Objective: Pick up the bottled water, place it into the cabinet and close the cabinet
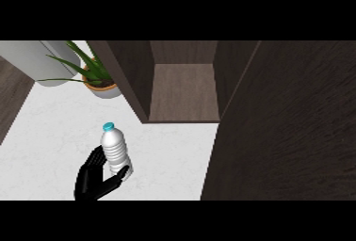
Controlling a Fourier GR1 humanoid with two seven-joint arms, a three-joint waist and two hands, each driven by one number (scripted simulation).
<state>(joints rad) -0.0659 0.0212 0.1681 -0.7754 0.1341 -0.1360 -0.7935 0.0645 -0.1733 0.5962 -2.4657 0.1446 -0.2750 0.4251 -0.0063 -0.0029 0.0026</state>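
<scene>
A clear water bottle (pixel 115 149) with a teal cap stands upright on the white counter (pixel 55 136), left of centre. My left hand (pixel 93 181) comes in from the lower edge and sits at the bottle's lower half. Its fingers (pixel 94 160) rise straight along the bottle's left side and the thumb (pixel 124 173) lies by the base on the right, so the hand is open. The dark wood cabinet (pixel 184 89) stands open behind the bottle, its inner shelf bare. Its open door (pixel 285 132) fills the right side. My right hand does not show.
A potted green plant (pixel 103 84) stands at the cabinet's left wall. A pale grey cylinder (pixel 42 61) lies at the upper left. A dark wood strip (pixel 10 103) borders the counter on the left.
</scene>
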